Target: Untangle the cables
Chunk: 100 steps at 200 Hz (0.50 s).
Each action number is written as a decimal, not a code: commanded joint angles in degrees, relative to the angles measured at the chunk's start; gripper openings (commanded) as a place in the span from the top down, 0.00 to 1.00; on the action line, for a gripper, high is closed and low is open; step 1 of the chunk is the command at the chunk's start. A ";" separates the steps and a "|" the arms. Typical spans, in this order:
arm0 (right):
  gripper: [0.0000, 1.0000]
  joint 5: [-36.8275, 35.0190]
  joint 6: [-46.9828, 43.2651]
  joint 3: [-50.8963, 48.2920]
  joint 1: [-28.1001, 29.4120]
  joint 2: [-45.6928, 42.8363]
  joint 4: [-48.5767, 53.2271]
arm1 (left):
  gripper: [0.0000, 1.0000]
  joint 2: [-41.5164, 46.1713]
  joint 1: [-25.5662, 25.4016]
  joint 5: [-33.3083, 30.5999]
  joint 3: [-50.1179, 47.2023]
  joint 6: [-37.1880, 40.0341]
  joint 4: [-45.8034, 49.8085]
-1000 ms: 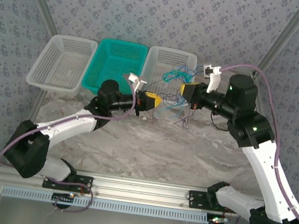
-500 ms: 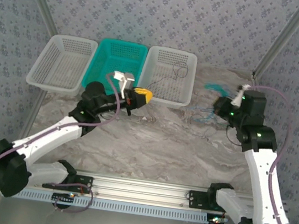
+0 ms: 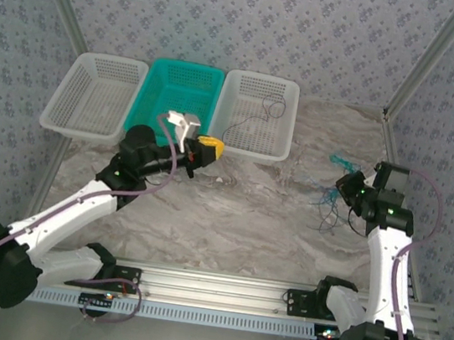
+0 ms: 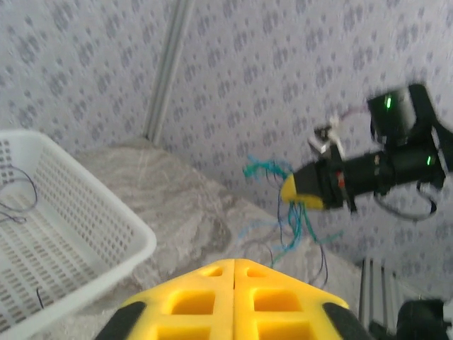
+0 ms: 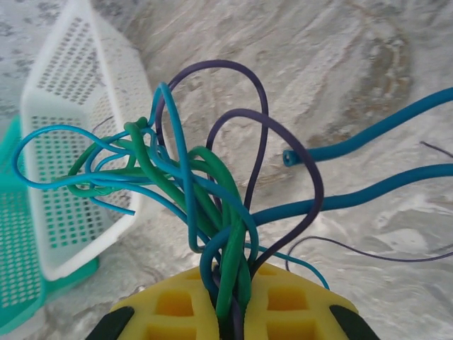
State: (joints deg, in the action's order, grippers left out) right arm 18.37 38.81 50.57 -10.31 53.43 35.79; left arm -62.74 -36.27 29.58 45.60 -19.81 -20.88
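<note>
Cables [image 5: 230, 255] in blue, green and dark purple are clamped as one bunch between the closed fingers of the right gripper [image 5: 230, 304], well to the right of the white basket [image 3: 261, 78]. One thin black cable [image 3: 251, 119] lies inside that basket. Left gripper [image 4: 233, 265], fingers pressed together and holding nothing, sits just off the basket's near left corner.

Baskets: left basket [image 3: 93, 100], middle basket [image 3: 179, 87] and right basket [image 3: 261, 76] stand side by side along the back of the table [image 3: 246, 215].
Lone cable [image 3: 272, 102]: in the right basket.
Left gripper [image 3: 211, 145]: just before the middle and right baskets.
Cables [image 3: 340, 162]: bunched in the right gripper [image 3: 342, 182], far right, well apart from the baskets.
</note>
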 commanded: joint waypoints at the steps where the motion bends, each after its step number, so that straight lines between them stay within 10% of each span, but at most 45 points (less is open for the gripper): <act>1: 1.00 6.94 0.11 3.60 0.49 -0.25 -3.84 | 0.84 -1.99 -2.47 2.23 3.24 3.74 2.53; 60: 1.00 7.07 7.70 9.59 3.72 -0.75 -5.66 | 0.56 -9.45 -6.78 4.26 4.58 -1.72 -7.52; 100: 0.98 -8.28 19.18 14.66 9.42 -0.96 -2.17 | 0.50 -14.97 -12.49 3.45 7.76 -3.48 -10.66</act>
State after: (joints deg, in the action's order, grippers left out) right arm 20.05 48.77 61.36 -3.79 53.41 31.99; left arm -75.05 -45.50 32.16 49.23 -21.65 -26.46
